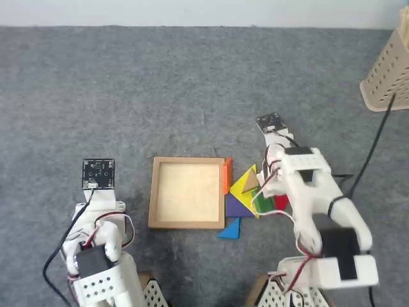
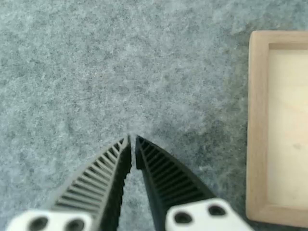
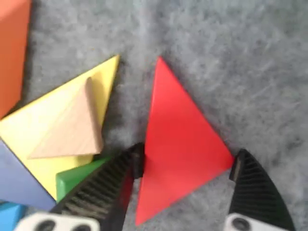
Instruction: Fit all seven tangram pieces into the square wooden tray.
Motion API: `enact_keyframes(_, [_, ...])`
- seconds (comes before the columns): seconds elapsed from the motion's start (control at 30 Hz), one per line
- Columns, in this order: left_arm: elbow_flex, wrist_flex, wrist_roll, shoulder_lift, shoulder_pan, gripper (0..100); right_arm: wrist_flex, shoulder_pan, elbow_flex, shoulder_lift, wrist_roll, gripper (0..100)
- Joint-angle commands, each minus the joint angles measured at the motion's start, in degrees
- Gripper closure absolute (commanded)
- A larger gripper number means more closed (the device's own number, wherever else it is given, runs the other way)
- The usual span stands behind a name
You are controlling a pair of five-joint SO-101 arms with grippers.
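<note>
The square wooden tray (image 1: 153, 192) lies empty on the grey carpet, and its rim (image 2: 257, 125) shows beside my left gripper (image 2: 131, 140), which is shut on nothing over bare carpet. The pieces lie in a cluster just right of the tray: orange (image 1: 227, 176), yellow (image 1: 239, 187) with a plain wooden triangle (image 1: 250, 181) on it, purple (image 1: 235, 206), blue (image 1: 230, 229), green (image 1: 263, 203) and red (image 1: 281, 203). My right gripper (image 3: 187, 163) is open and straddles the red triangle (image 3: 183, 139), which lies flat, with one fingertip (image 3: 136, 161) at its edge.
A beige perforated stand (image 1: 388, 70) is at the far right. Open carpet lies behind and left of the tray. The left arm's base (image 1: 99, 256) is at the front left.
</note>
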Motion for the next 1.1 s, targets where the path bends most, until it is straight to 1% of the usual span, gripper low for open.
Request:
enact_keyframes(0.0, [-0.4,0.44,-0.26,-0.79,-0.26,99,2.59,1.36,-5.19,2.95,-0.7,70.5])
enact_keyframes(0.13, [-0.4,0.44,-0.26,-0.79,-0.26,99,3.82,1.45,-6.59,4.35,-0.79,71.7])
enact_keyframes(0.27, [-0.4,0.44,-0.26,-0.79,-0.26,99,3.56,1.45,-6.59,4.09,-2.55,81.0])
enact_keyframes(0.33, [-0.4,0.44,-0.26,-0.79,-0.26,99,3.38,1.45,-6.59,4.09,-3.08,82.8])
enact_keyframes(0.6, [-0.4,0.44,-0.26,-0.79,-0.26,99,3.65,1.45,-8.7,2.95,-3.16,83.3])
enact_keyframes(0.77, [-0.4,0.44,-0.26,-0.79,-0.26,99,4.09,1.36,-9.05,-4.53,-3.16,83.3])
enact_keyframes(0.93, [-0.4,0.44,-0.26,-0.79,-0.26,99,8.66,0.92,-9.32,-12.35,-3.16,83.3])
enact_keyframes(1.07, [-0.4,0.44,-0.26,-0.79,-0.26,99,9.19,0.66,-9.49,-16.31,-3.08,83.3])
